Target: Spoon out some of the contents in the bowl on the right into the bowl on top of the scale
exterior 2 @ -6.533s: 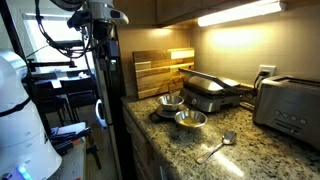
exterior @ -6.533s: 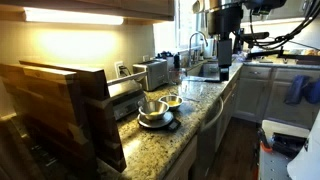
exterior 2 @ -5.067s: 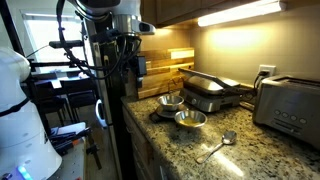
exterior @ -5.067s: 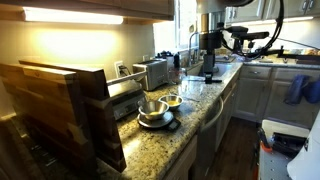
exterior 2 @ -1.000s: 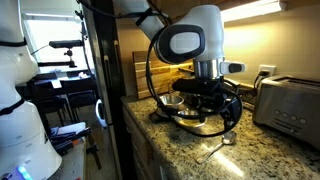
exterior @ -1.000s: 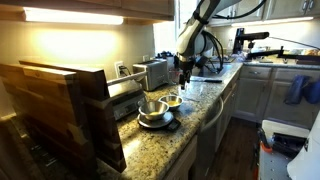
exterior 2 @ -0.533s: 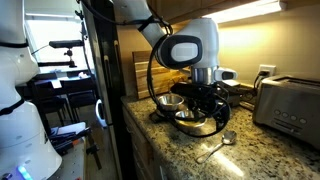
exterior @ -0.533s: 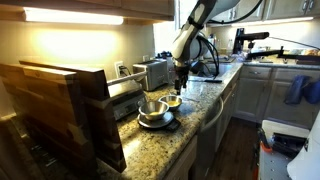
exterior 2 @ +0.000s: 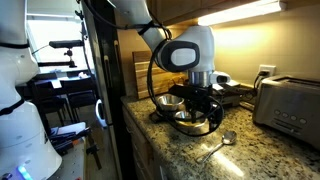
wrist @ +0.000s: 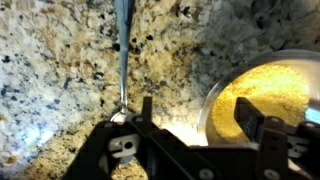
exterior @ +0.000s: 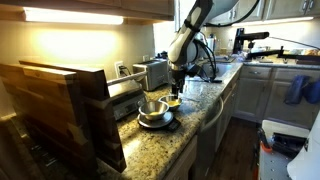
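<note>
The gripper [wrist: 198, 118] hung low over the granite counter [wrist: 50, 70] with its fingers [wrist: 147, 110] spread apart and a bowl's rim between them. The bowl of yellowish contents [wrist: 209, 105] serves as the fixed mark here. In the wrist view the spoon [wrist: 122, 55] lay flat on the counter just beside that bowl, clear of its rim and not touching it. The gap between the fingers sat over the strip of counter next to the bowl and took in the bowl's rim. That left the spoon outside the gap, just past the finger farther from the bowl. Its handle ran straight away from the wrist camera, roughly square to the line along which the fingers close. The scoop end seemed to lie nearest the gripper body, partly hidden by it. I judged that the coming move was to close the fingers on the rim of the bowl of yellowish contents. In an exterior view the bowl on the scale [exterior: 150, 106] stood just beside the bowl of yellowish contents, on its far side from the spoon.
</note>
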Motion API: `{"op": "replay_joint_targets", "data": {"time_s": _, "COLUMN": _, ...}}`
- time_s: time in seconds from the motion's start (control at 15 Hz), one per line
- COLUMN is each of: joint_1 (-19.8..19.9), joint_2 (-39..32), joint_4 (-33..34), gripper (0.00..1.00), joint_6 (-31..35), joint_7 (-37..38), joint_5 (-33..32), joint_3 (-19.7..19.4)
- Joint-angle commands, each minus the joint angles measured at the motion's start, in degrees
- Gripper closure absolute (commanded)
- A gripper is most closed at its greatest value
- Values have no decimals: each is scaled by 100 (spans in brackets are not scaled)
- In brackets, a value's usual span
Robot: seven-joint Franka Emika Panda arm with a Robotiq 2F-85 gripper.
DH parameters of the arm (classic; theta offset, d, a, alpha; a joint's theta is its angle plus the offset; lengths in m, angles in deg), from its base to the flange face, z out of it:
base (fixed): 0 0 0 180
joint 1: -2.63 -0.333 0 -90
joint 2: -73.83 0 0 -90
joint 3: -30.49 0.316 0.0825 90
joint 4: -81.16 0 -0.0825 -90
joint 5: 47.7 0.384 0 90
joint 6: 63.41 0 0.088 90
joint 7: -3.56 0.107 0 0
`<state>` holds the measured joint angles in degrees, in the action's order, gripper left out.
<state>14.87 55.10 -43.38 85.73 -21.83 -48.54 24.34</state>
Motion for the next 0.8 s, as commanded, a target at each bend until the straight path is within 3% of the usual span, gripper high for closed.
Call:
{"op": "replay_joint_targets", "data": {"time_s": 0.0, "joint_1": 128, "joint_2": -37, "joint_4": 55, "gripper": 46, "joint_6": -185, "joint_7": -7, "joint_5": 109, "joint_3": 126}}
{"op": "replay_joint_targets", "data": {"time_s": 0.47, "joint_1": 164, "joint_2": -116, "joint_4": 131, "gripper": 91, "joint_6": -377, "joint_7": -265, "joint_5": 123, "joint_3": 251}}
{"op": "replay_joint_targets", "data": {"time_s": 0.73, "joint_1": 129, "joint_2": -118, "joint_4": 288, "gripper": 91, "joint_6": -832, "joint_7": -875, "joint_5": -22, "joint_3": 402}}
